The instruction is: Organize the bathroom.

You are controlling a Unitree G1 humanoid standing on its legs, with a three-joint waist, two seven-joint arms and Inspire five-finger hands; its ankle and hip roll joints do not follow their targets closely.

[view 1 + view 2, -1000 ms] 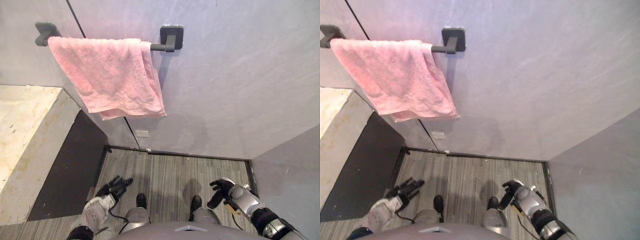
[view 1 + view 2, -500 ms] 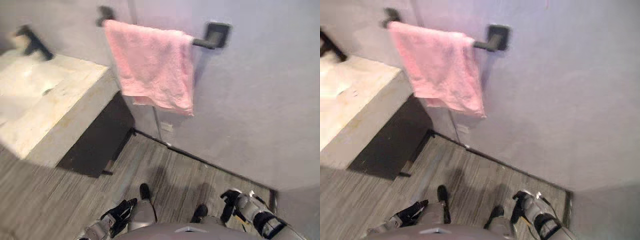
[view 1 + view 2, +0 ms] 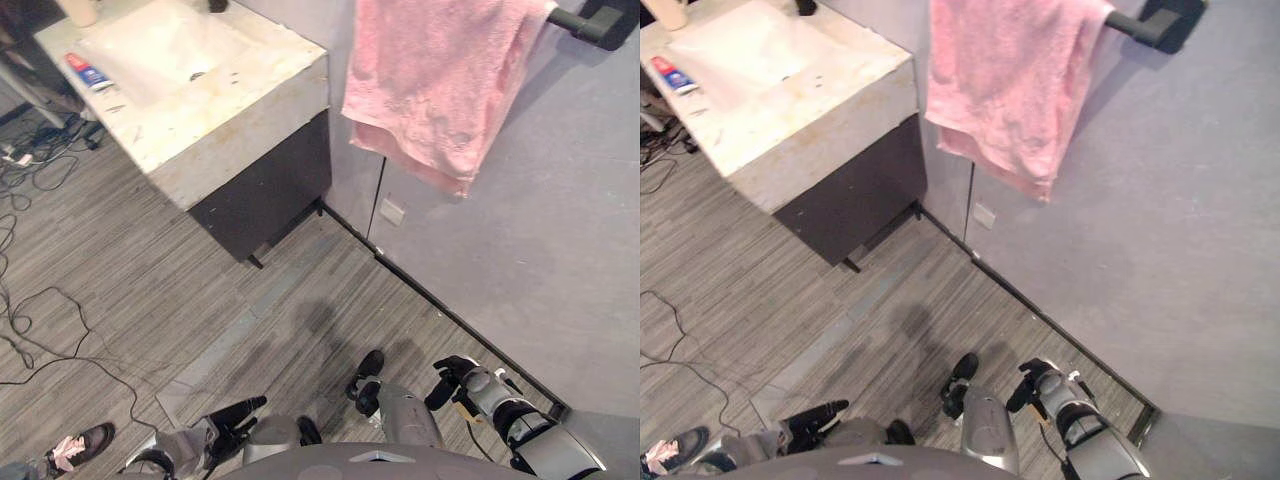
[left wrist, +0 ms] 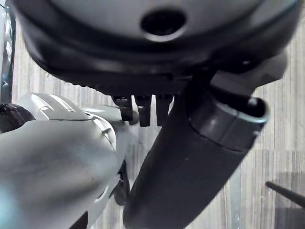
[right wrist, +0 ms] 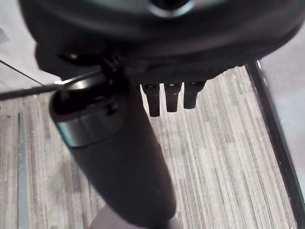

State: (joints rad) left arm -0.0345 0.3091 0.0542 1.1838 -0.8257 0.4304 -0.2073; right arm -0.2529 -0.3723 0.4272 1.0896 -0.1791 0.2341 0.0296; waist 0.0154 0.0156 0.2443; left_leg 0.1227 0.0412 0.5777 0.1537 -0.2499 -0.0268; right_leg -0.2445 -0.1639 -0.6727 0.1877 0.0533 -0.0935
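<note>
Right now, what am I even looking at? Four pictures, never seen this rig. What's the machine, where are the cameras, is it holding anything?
It is a two-legged humanoid robot with two arms and dark hands. Two pictures come from a stereo camera on its head, looking down. Two come from cameras on the wrists, looking along each hand at the grey plank floor.

The left hand and right hand hang low beside the body. Their fingers look relaxed and they hold nothing.

Ahead, a pink towel hangs over a dark wall bar. To its left stands a pale sink counter on a dark cabinet. A red and blue tube lies on the counter's far edge. Cables trail on the floor, and a person's shoe shows at lower left.
</note>
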